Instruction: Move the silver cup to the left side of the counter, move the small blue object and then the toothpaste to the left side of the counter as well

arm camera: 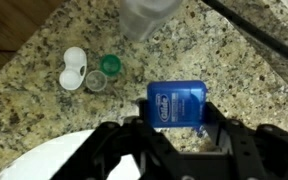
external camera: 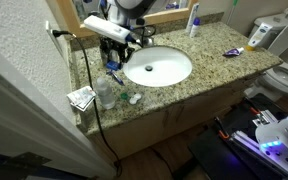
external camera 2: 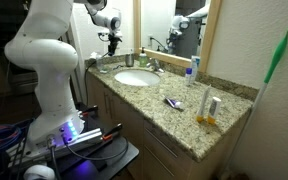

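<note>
My gripper (arm camera: 172, 115) is shut on the small blue object (arm camera: 174, 100), a little blue floss box, low over the left end of the granite counter (external camera: 209, 65). In an exterior view the gripper (external camera: 114, 58) hangs just left of the sink. The silver cup (external camera: 104, 93) stands near the counter's left front corner and shows at the top of the wrist view (arm camera: 149, 15). The flat blue-purple toothpaste (external camera: 232, 52) lies on the right side of the counter and also shows in an exterior view (external camera 2: 172, 102).
A white and green lens case (arm camera: 84, 72) lies between cup and sink (external camera: 159, 68). Packets (external camera: 81, 97) sit at the left corner. A tall white tube (external camera: 194, 20) and the faucet stand at the back. A toilet is at the far right.
</note>
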Action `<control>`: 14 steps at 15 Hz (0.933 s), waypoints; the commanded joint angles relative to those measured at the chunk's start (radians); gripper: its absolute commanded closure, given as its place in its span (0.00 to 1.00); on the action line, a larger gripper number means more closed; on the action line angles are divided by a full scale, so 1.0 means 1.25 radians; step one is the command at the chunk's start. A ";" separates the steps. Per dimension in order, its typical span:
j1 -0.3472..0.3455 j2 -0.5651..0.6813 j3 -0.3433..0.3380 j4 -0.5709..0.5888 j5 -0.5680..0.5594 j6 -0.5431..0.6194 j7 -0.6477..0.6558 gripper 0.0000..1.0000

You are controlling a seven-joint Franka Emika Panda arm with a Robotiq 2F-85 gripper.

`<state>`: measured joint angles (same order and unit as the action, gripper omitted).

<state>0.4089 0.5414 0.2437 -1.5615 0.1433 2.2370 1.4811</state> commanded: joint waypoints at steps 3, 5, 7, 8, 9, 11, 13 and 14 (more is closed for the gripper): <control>0.024 0.061 -0.021 0.065 0.010 -0.006 -0.002 0.44; 0.030 0.060 -0.026 0.070 0.001 -0.028 0.008 0.69; 0.040 0.098 -0.027 0.102 -0.006 -0.034 0.001 0.69; 0.049 0.117 -0.031 0.116 -0.011 -0.036 0.006 0.69; 0.055 0.133 -0.033 0.129 -0.012 -0.039 0.009 0.69; 0.071 0.167 -0.044 0.159 -0.019 -0.037 0.019 0.69; 0.087 0.200 -0.055 0.192 -0.027 -0.030 0.022 0.69; 0.095 0.212 -0.063 0.205 -0.033 -0.019 0.027 0.69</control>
<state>0.4942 0.7427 0.1961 -1.3958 0.1310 2.2214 1.4885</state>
